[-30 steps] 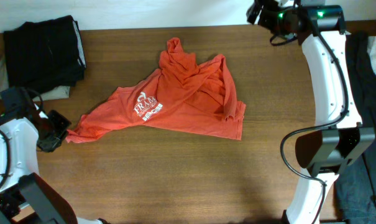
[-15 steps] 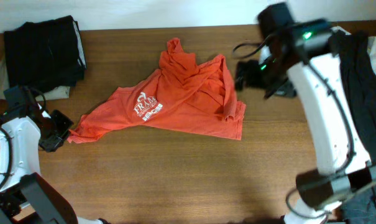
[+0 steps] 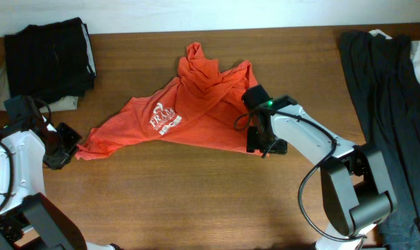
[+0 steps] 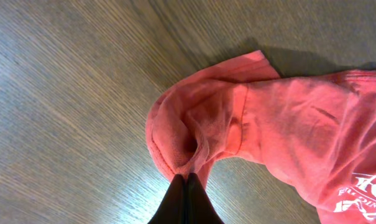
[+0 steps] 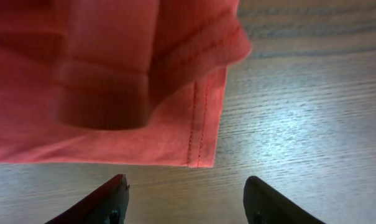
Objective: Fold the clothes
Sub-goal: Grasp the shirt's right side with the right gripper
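The orange-red T-shirt [image 3: 210, 111] with a white "FRAM" logo lies crumpled in the middle of the wooden table. My left gripper [image 3: 65, 144] is shut on the shirt's left tip; the left wrist view shows the pinched fold [image 4: 194, 140] right at the closed fingertips [image 4: 186, 179]. My right gripper [image 3: 264, 144] is open at the shirt's lower right corner. In the right wrist view its fingers [image 5: 186, 186] are spread just short of the hem corner [image 5: 203, 146], not touching it.
Black folded garments [image 3: 50, 55] lie at the back left corner. A long dark grey garment [image 3: 387, 111] hangs over the table's right side. Bare wood [image 3: 196, 201] runs along the front.
The right arm swung from the back right corner down to the shirt's lower right corner, which uncovered the dark grey garment. The left gripper and the shirt stayed still.
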